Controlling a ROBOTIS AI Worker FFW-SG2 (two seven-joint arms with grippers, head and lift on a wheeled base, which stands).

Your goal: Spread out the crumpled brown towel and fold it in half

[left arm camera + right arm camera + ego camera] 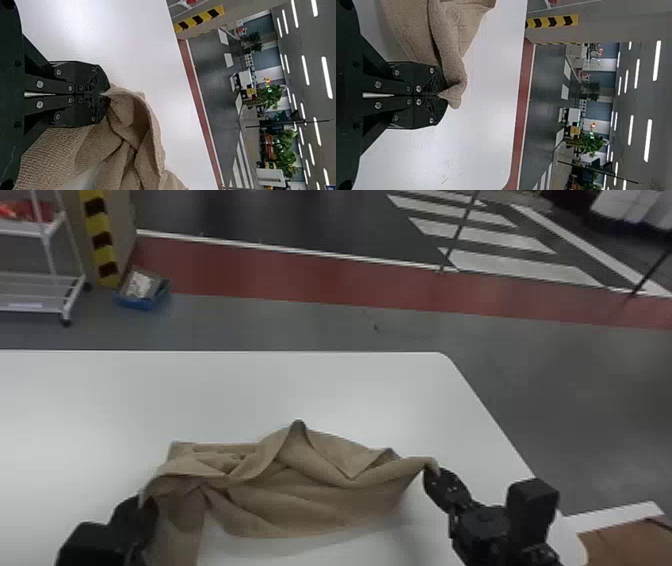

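Sagging between the two grippers, the towel (300,500) lies across the near part of the table (340,390), bunched in deep folds, with a peak standing up in the middle of its far side and one part trailing toward the near edge of the view on the left. The left gripper (105,94) has its fingers closed on one corner or edge bit; the right gripper (440,95) is pinched on another, a small tip poking out past its fingers. Spreading looks to be the step in hand, with the fold in half yet to come. The next move likely calls for drawing the two held bits apart until the top edge runs taut, then laying the cloth down so the inner folds open; pulling too hard could slip the small pinch on the right. Beyond the towel, white surface runs to the table's straight far edge and well out to the left, so there is room to sweep forward or leftward. On the right the side edge slants in toward the right gripper, which leaves less room that way. Past the table are floor, a cart (37,292) and a blue box (137,301), all well apart from the work.
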